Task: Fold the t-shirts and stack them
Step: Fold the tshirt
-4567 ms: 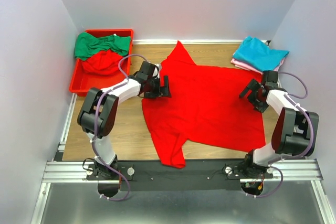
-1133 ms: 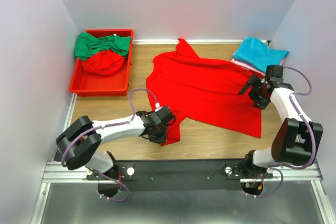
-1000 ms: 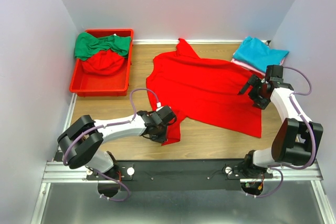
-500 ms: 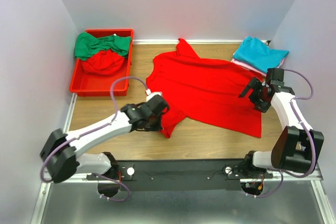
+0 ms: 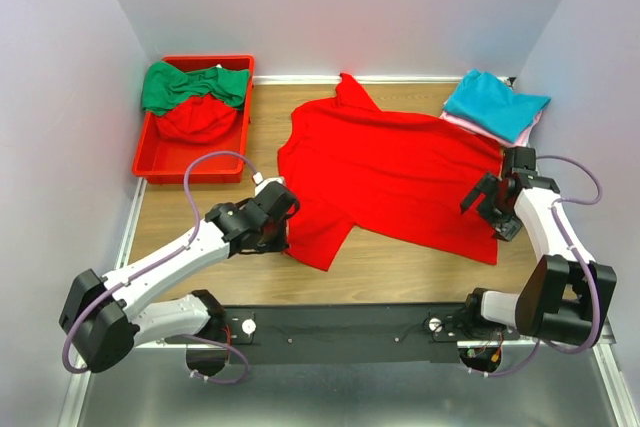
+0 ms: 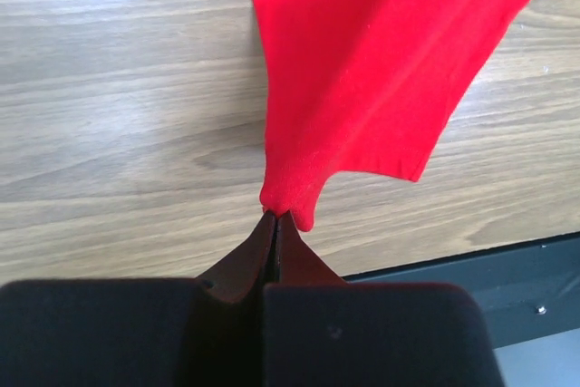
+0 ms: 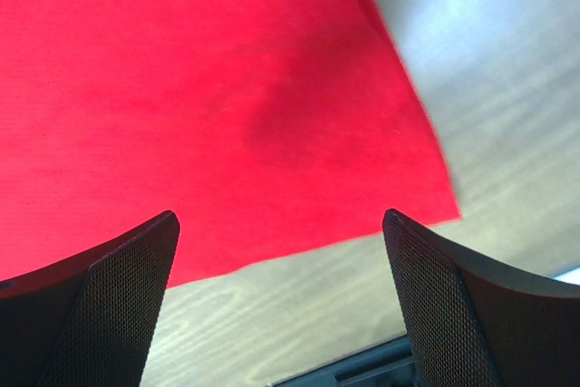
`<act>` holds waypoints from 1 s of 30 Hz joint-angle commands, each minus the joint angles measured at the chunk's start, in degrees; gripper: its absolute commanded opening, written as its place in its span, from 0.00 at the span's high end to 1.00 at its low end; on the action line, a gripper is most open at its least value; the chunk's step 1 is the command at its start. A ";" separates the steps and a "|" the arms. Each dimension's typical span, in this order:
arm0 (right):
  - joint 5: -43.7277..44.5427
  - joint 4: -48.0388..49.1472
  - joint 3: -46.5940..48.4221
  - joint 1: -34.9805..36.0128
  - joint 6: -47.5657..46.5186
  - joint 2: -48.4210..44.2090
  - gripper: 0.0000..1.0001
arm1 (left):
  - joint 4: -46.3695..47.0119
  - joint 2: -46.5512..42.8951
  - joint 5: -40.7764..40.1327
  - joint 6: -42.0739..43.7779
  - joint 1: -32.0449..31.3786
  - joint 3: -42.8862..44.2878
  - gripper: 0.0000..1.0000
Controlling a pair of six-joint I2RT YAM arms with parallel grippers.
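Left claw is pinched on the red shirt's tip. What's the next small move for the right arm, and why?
Probably lower the right claw and close it on the near right corner of the spread bright red cloth t-shirt. Its jaws stand open just above that corner, holding nothing, while the left claw is shut on the shirt's near left tip. Both ends likely need a grip before a fold.

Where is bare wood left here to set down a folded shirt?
Bare wood lies between the red bin and the red t-shirt, and along the near edge below its hem. The far right corner is crowded by the teal t-shirt.
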 commanded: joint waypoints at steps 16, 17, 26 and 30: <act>5.43 -12.75 -4.89 0.10 13.44 2.63 0.13 | 1.44 -5.52 5.50 12.08 12.35 -1.03 1.00; 5.44 -12.75 -5.42 0.10 14.66 2.37 0.14 | 1.53 -5.61 5.68 12.44 12.71 -1.03 1.00; 8.51 -13.63 -6.92 0.19 17.92 -0.62 0.33 | 2.32 -5.78 7.96 16.83 16.93 -1.82 1.00; 9.74 -13.19 -6.57 0.19 18.71 1.04 0.39 | 2.24 -6.31 8.05 17.80 17.90 -1.55 1.00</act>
